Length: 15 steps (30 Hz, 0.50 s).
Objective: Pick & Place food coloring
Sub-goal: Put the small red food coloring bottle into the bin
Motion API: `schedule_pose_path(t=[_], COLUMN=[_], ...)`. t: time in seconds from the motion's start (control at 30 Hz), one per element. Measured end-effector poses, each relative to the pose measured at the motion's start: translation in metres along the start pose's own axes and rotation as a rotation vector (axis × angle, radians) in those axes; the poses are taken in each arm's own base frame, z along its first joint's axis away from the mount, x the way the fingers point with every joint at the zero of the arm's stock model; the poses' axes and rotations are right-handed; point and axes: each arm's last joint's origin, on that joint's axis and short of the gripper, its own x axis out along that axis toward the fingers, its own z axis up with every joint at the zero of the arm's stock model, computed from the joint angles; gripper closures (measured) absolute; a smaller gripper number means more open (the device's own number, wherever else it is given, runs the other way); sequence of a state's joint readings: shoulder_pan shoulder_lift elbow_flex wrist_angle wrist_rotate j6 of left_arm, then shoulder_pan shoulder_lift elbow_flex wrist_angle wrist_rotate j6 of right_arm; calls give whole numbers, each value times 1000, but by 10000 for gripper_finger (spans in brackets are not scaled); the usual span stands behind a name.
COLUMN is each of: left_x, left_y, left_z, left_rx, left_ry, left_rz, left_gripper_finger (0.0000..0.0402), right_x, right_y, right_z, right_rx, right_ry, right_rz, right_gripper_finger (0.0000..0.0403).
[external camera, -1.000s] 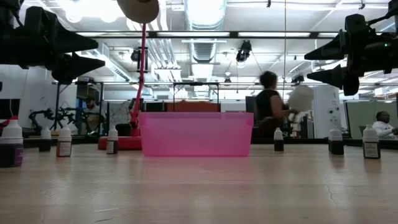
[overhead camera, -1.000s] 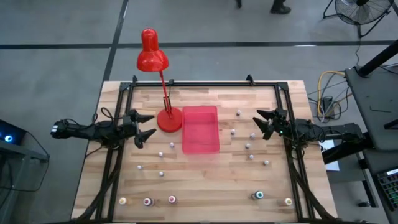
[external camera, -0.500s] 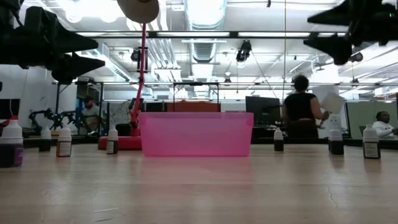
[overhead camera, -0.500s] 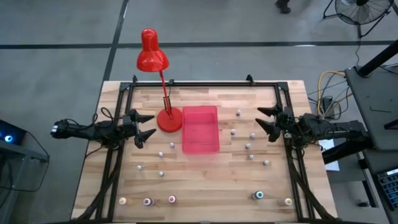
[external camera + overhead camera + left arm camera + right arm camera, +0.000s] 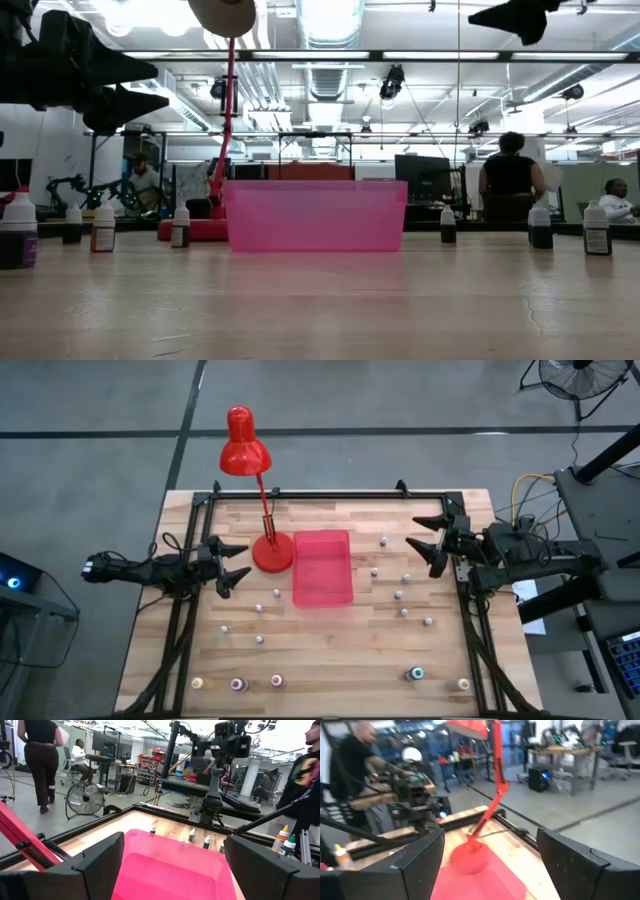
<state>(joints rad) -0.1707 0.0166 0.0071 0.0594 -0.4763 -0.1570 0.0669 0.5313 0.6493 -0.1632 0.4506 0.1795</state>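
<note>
Several tiny food coloring bottles stand upright on the wooden table: a cluster right of the tray (image 5: 398,595), a few left of it (image 5: 257,607), and a row along the near edge (image 5: 237,683), also visible in the low view (image 5: 540,228). My left gripper (image 5: 243,560) hovers open at the table's left, beside the red lamp's base, pointing at the pink tray (image 5: 170,865). My right gripper (image 5: 412,533) hangs open high over the right side, above the bottle cluster; in the low view (image 5: 520,15) only its lower finger shows at the top.
The translucent pink tray (image 5: 322,567) sits mid-table, with the red lamp's base (image 5: 271,552) touching its left side and the lamp head (image 5: 243,450) beyond the far edge. A black frame (image 5: 330,495) rims the table. People move in the room behind.
My right gripper has risen, nearly leaving the top of the low view, and has shifted toward the table's far edge, staying open. The left arm and the bottles have kept still. A person in the background has walked to the right.
</note>
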Motion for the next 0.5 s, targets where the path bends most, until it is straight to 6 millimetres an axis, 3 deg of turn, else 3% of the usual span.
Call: schedule_pose_path(t=[0.5], left_x=[0], left_y=[0], left_z=[0], left_rx=[0], left_ry=[0], left_rz=[0], left_gripper_finger=[87], right_x=[14], right_y=[14], right_z=[71], right_rx=[4], right_ry=[257], right_rz=[-239], right_gripper_finger=[99])
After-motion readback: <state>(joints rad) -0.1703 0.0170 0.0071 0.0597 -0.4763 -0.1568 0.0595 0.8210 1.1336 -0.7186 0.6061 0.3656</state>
